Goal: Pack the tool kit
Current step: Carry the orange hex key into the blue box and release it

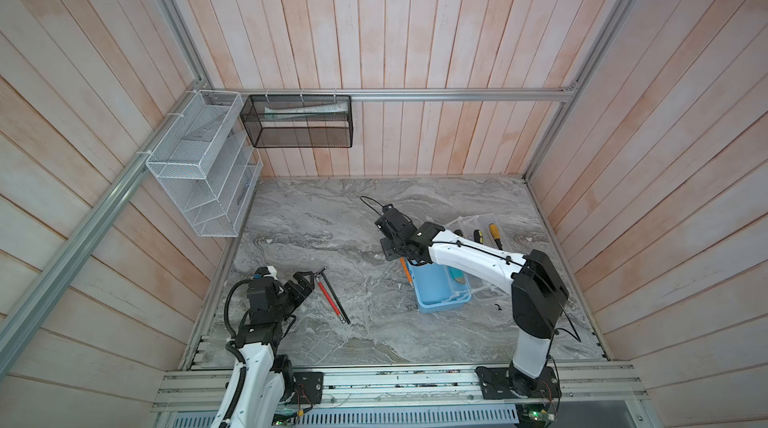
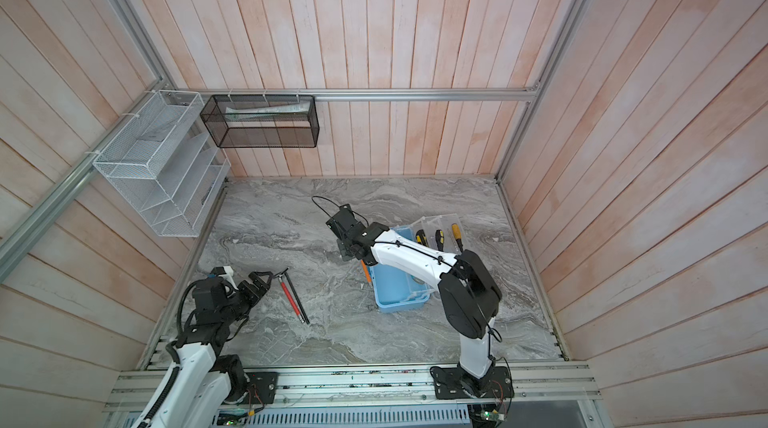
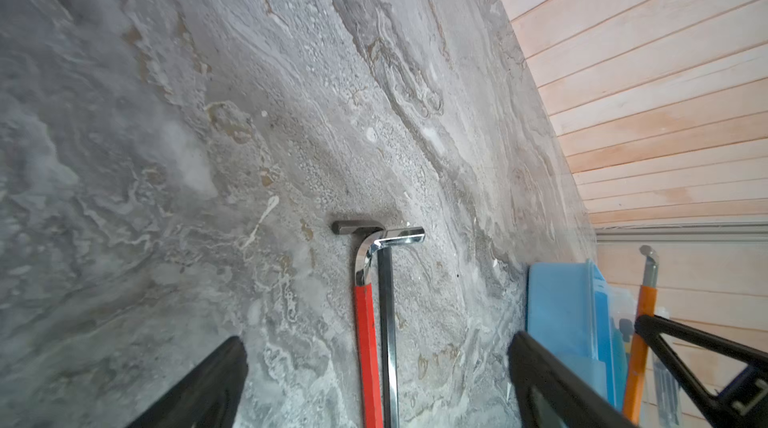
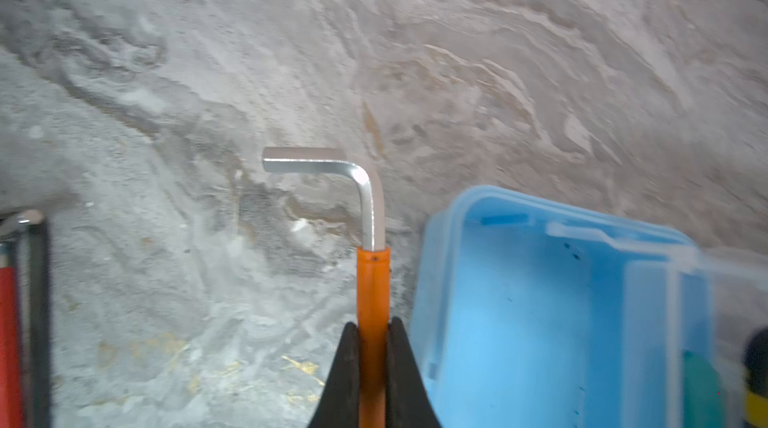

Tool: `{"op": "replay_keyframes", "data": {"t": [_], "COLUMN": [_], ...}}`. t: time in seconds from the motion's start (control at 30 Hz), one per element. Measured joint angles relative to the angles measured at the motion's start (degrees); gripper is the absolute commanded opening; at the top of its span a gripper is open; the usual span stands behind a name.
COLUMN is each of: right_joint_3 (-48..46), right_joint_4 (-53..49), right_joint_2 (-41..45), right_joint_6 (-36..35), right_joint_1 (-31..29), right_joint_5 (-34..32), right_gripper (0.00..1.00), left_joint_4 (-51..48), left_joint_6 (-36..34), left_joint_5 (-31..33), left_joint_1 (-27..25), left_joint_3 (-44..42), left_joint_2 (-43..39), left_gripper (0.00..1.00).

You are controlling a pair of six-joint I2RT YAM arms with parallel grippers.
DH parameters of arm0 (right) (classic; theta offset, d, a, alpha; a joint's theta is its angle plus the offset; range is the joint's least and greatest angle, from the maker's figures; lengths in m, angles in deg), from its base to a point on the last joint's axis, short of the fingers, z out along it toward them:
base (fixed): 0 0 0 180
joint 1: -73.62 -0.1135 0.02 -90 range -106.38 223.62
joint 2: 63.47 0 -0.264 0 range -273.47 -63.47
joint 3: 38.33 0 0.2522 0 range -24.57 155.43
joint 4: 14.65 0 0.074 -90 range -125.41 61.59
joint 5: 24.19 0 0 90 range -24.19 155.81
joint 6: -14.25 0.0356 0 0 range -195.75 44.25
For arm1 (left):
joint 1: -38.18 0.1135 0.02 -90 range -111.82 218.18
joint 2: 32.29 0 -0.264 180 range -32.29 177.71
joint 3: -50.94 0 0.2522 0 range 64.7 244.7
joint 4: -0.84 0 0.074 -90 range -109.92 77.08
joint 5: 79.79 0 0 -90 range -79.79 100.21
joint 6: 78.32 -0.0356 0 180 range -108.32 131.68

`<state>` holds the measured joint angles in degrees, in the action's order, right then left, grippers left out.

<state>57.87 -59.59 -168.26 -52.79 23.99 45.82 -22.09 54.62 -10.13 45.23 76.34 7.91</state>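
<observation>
Marble worktop (image 1: 332,230) carries the open light blue box (image 1: 436,288) right of centre. Right pincer (image 4: 373,324) is clamped on the orange hex key (image 4: 373,280), just beside the box rim, prob. to load it. Left pincer (image 3: 378,338) is spread wide over the red hex key (image 3: 365,322) & black hex key (image 3: 388,322), likely lined up for a grab.

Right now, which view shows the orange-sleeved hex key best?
The right wrist view: the orange-sleeved hex key sits centred, bent steel end clear, sleeve pinched by the right gripper. Both top views show only an orange sliver beside the blue box. The left wrist view catches it at the edge.
</observation>
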Motion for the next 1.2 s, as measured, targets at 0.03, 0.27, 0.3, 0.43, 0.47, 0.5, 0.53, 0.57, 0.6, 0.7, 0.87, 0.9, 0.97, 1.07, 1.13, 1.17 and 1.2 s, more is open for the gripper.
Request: {"op": "replay_keyframes", "data": {"t": [0.03,0.27,0.3,0.43,0.47,0.5,0.53,0.57,0.6,0.7,0.87,0.9,0.97,1.07,1.13,1.17,1.2], "right_joint_3": [-1.7,-8.6,-9.2,-11.3,-11.8,-12.2,-12.5,-12.7,-12.7,-12.7,-12.0,-11.5,-10.1,-8.9,-8.9,-8.9,-8.9], "right_joint_4": [0.1,1.5,1.7,3.1,3.2,3.5,3.5,3.6,3.7,4.0,3.2,2.8,1.9,1.2,0.9,0.8,0.8], "right_joint_2": [0.9,2.0,2.0,2.0,1.9,1.9,1.9,1.8,1.7,0.7,-3.2,-4.0,-5.2,-5.9,-5.9,-5.9,-5.9], "right_joint_6": [0.3,1.3,1.4,1.7,1.9,2.0,2.2,2.3,2.4,2.5,2.5,2.5,2.5,2.5,2.6,2.7,2.7], "right_joint_1": [1.2,5.0,5.3,6.5,6.8,7.0,7.2,7.3,7.3,7.3,7.3,7.3,7.2,7.2,7.2,7.2,7.2], "right_joint_5": [-0.3,-1.3,-1.2,-0.9,-0.9,-0.9,-1.0,-1.0,-1.1,-1.8,-4.2,-4.8,-6.5,-7.7,-8.1,-8.1,-8.2], "right_gripper": [0.0,0.0,0.0,0.0,0.0,0.0,0.0,0.0,0.0,0.0,0.0,0.0,0.0,0.15,0.26,0.32,0.35], "left_joint_4": [0.5,4.9,5.4,7.1,7.3,7.4,7.5,7.5,7.5,7.5,7.5,7.5,7.4,7.0,7.0,7.0,6.8], "left_joint_6": [0.2,0.3,0.4,0.4,0.4,0.4,0.4,0.4,0.4,0.3,0.2,0.2,0.1,-0.2,-0.3,-0.4,-0.6], "left_joint_5": [-0.2,-0.9,-1.0,-1.8,-1.9,-2.0,-2.1,-2.2,-2.2,-2.4,-2.4,-2.4,-2.6,-2.7,-2.9,-3.0,-3.0], "left_joint_1": [-0.6,-3.9,-4.1,-4.8,-4.9,-5.1,-5.2,-5.3,-5.4,-5.6,-5.7,-5.7,-5.7,-5.7,-5.7,-5.7,-5.7], "left_joint_3": [-0.1,-0.2,-0.2,-0.2,-0.2,-0.2,-0.2,-0.2,-0.2,-0.2,-0.2,-0.2,-0.2,-0.1,-0.1,0.0,0.0], "left_joint_2": [0.5,3.9,4.4,6.2,6.5,6.6,6.7,6.7,6.7,6.7,6.7,6.7,6.6,6.6,6.6,6.6,6.6], "left_gripper": [1.0,1.0,1.0,1.0,1.0,1.0,1.0,1.0,1.0,1.0,1.0,1.0,1.0,1.0,1.0,1.0,1.0]}}
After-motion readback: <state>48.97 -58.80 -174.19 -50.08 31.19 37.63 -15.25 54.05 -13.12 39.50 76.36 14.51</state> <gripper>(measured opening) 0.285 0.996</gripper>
